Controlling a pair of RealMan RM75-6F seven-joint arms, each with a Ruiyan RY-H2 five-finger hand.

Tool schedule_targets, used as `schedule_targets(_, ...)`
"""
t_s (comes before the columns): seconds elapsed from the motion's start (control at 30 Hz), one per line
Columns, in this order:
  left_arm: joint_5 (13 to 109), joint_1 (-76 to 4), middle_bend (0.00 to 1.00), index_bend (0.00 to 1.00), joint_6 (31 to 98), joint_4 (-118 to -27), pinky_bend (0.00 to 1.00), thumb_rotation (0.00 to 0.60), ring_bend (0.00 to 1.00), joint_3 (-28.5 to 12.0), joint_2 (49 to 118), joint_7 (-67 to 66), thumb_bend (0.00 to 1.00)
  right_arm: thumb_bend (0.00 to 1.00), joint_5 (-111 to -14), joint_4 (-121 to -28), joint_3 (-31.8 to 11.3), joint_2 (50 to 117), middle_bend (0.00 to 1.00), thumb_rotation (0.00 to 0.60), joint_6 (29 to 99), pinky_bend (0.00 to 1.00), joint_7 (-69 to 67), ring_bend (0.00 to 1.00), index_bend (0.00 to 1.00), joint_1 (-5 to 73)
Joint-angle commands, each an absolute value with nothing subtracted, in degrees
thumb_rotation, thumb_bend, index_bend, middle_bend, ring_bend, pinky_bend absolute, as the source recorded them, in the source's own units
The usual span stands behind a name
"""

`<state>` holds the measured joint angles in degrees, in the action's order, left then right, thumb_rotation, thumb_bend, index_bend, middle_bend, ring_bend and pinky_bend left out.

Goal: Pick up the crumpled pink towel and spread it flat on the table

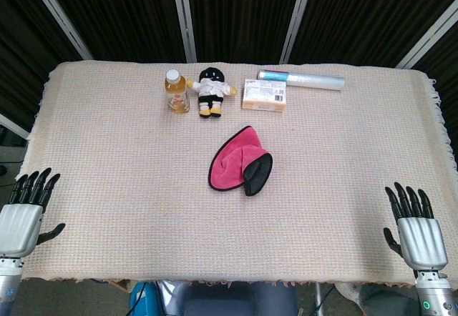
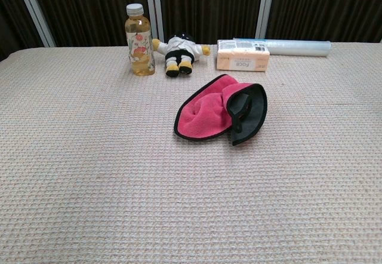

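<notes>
Waiting at the near tabletop (image 1: 107, 187) corners, left hand (image 1: 21, 219) and right hand (image 1: 418, 234) released, fingers spread. Pink towel (image 1: 232, 162) crumpled mid-tabletop, untouched. Next, likely: reach in, grip an edge.

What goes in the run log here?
phase: pre-grasp | pink towel: crumpled, untouched | left hand: open | right hand: open

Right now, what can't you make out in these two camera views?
- Pink towel: its folded-under part, hidden by its own layers in both views.
- Left hand and right hand: outside the chest view's frame; arms cut off by the head view's lower edge.
- Box and bottle: print too small.
</notes>
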<state>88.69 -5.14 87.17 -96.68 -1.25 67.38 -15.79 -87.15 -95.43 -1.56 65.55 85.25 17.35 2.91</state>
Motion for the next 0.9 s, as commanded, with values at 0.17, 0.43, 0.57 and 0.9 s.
schedule_targets(0.17,89.0,-5.2,0.0,0.05,86.9,-96.4,0.0,0.6,0.0,-1.0,67.6,-16.0,0.08,0.34,-87.2,-95.5,-1.5,65.5,0.0,0.6,85.2,0.0,17.3,0.0,0.0,2.9)
schedule_targets(0.43,88.5,-5.6,0.0,0.06,85.9,-95.9,0.0,0.6,0.0,-1.1,68.3,-16.5,0.08,0.34,-87.0,-95.7,-1.8,65.3,0.0,0.6,85.1,0.0,17.1,0.0,0.0,3.1)
schedule_targets(0.57,88.5,-5.9,0.0,0.06,85.4,-95.5,0.0,0.6,0.0,-1.0,68.9,-17.1,0.08,0.35,-87.3,-95.6,-1.7,65.1,0.0,0.6,85.2,0.0,16.7,0.0,0.0,3.0)
schedule_targets(0.9,88.2,-9.3,0.04,0.29,82.8,-96.1,0.0,0.6,0.0,-3.7,72.3,-16.4,0.12,0.35,-86.3,-95.3,-2.3,65.1,0.0,0.6,84.4,0.0,15.8,0.0,0.0,3.5)
